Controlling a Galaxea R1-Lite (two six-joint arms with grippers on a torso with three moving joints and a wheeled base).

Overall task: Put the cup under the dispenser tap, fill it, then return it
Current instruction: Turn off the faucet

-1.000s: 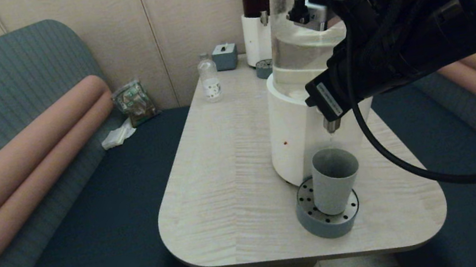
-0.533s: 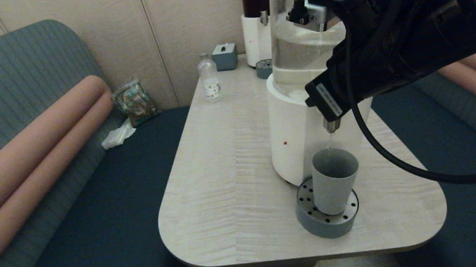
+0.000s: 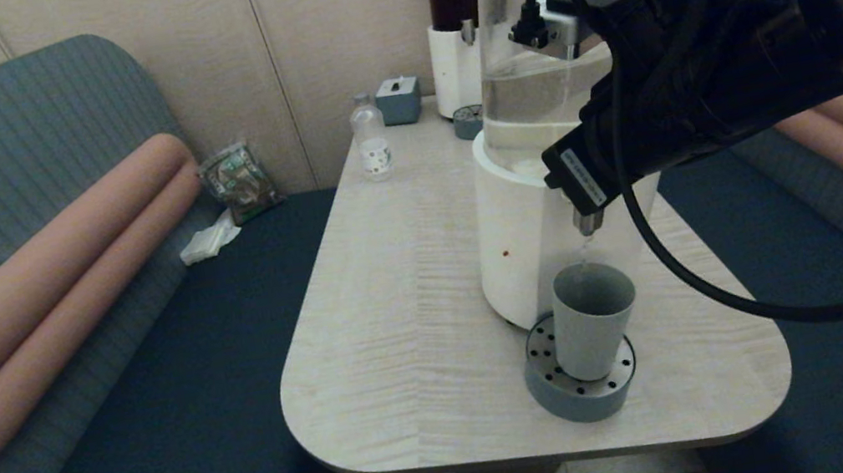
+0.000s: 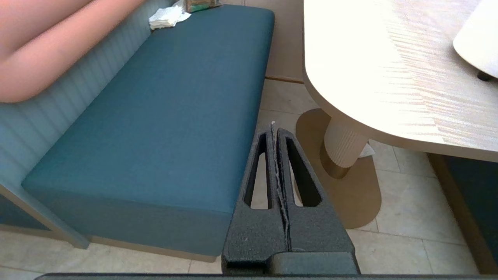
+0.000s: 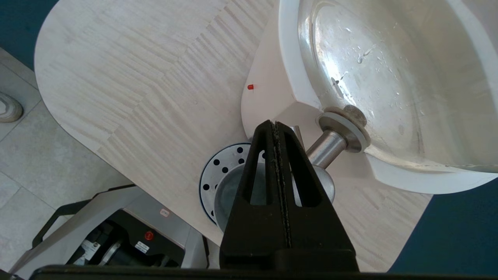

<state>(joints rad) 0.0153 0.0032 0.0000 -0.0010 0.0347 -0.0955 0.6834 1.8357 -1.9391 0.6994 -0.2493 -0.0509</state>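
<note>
The grey-blue cup stands upright on the round perforated tray, directly under the metal dispenser tap. A thin stream of pale liquid runs from the tap into the cup. My right arm reaches down over the tap from the right. In the right wrist view my right gripper is shut and holds nothing. Its tips rest at the tap's top, beside the metal spout pipe, with the cup below. My left gripper is shut and empty, parked low beside the table over the floor.
The large white-based dispenser stands near the table's front right. At the back are a dark-liquid dispenser, a clear bottle and a small box. Benches flank the table. The tray sits close to the table's front edge.
A thin stream of liquid has started to fall from the tap into the cup. The right arm has shifted only slightly at the tap. The cup has not moved.
</note>
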